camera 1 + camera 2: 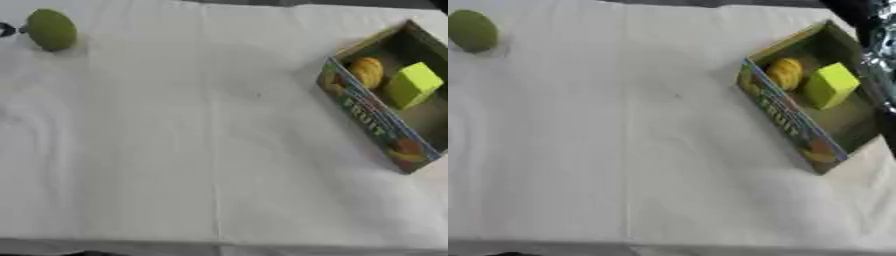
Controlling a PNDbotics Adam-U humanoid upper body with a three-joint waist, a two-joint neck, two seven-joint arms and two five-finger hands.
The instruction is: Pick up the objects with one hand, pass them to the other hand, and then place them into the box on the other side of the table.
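The box (378, 131) sits on the right side of the bench (219, 150), w/ its long side turned at a slant. Two things are already in it: a yellow-orange round thing (367, 71) and a yellow-green block (411, 85). They lie just beside each other at the far end of the box. So I think two things are done.

One thing is left, as far as I can see: a green round thing (51, 29), maybe a fruit. It sits on the bench at the far left corner, well apart from the box. Nothing holds it.

A small dark bit shows at the left edge, just beside the green thing, and it is the tip of my left hand. The rest of my left hand is not in the pics, so I can't say if it's wide or closed. On the right, only a dark and shiny part of my right arm (877, 30) shows, at the top corner of the right eye view, past the box. My right hand itself is not in the pics either.

What's left, I think: grab the green thing w/ my left hand, since it's on that side, pass it to my right hand, then put it in the box. The near end of the box has room for it.
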